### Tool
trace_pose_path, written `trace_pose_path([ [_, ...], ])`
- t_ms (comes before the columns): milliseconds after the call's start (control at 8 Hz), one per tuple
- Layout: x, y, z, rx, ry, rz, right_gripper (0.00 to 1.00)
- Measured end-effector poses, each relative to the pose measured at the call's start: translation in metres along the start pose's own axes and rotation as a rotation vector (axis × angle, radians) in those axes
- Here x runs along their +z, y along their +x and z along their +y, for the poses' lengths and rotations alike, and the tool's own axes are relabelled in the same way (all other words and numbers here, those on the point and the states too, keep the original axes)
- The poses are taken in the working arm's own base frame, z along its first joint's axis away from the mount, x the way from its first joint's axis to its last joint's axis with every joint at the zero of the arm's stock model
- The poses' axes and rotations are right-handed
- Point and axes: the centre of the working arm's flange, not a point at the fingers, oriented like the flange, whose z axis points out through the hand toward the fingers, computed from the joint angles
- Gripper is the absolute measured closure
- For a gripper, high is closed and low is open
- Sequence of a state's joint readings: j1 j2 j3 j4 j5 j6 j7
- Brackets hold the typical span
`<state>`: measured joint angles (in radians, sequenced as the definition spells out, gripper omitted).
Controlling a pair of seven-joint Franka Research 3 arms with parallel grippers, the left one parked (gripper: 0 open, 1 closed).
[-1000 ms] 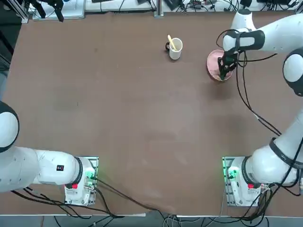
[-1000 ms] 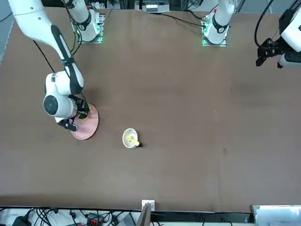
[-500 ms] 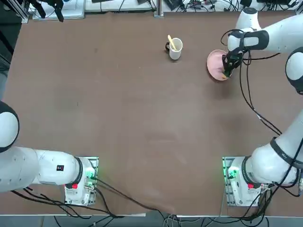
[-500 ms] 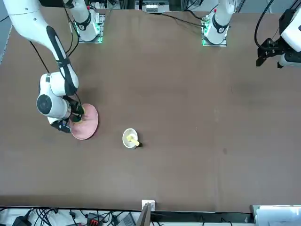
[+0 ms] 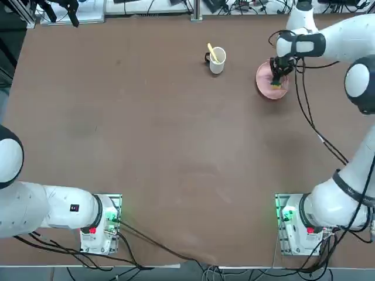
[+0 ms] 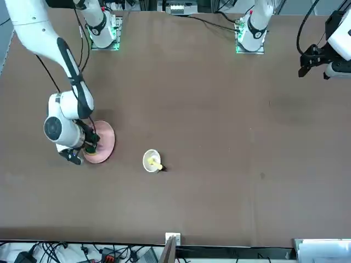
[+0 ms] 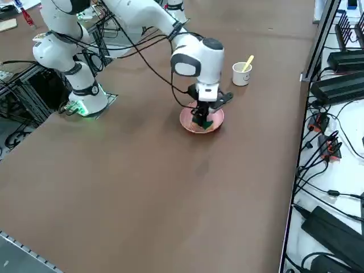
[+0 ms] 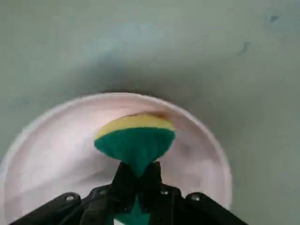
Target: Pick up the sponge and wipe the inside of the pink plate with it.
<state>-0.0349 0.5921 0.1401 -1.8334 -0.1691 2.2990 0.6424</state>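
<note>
The right gripper [image 8: 136, 176] hangs over the pink plate [image 8: 56, 150], its two fingers pinched tight on the sponge [image 8: 135, 140]. In the wrist view the sponge is squeezed to a narrow waist between the pads and fans out beyond them, green scouring face toward the camera and the yellow foam layer along its far edge, pressed down inside the plate. The plate's pale inner surface shows all round the sponge, and the raised rim runs clear of it.

Seen from overhead, the pink plate [image 5: 268, 85] sits near the far edge of the table [image 5: 164, 134] on the robot's right, with the gripper [image 5: 277, 75] over its far right part and a speck of green and yellow at the fingertips (the sponge [image 5: 276, 84] is mostly hidden under the wrist here). The side view shows the gripper [image 7: 202, 120] pointing straight down into the plate [image 7: 187, 122].

A white mug [image 5: 217, 60] stands upright to the plate's left, well apart from it, with a yellow stick-like utensil [image 5: 212, 51] leaning inside it and poking above the rim. From across the table the mug [image 6: 151, 160] shows the same yellow piece in its bowl.
</note>
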Motion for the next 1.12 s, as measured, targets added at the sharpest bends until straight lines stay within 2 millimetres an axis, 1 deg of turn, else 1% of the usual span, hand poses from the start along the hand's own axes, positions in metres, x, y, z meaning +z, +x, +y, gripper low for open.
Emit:
trace_pose_path([
  [250,-0.003,-0.011,-0.03,0.05,0.002,0.013,0.93],
  [625,-0.003,-0.031,-0.054,0.091,-0.022,-0.014,0.93],
  [750,-0.002,-0.041,-0.06,0.099,-0.051,-0.048,0.93],
  [875,0.0,-0.046,-0.06,0.101,-0.077,-0.074,0.93],
  [1125,0.003,-0.049,-0.056,0.104,-0.102,-0.098,0.93],
])
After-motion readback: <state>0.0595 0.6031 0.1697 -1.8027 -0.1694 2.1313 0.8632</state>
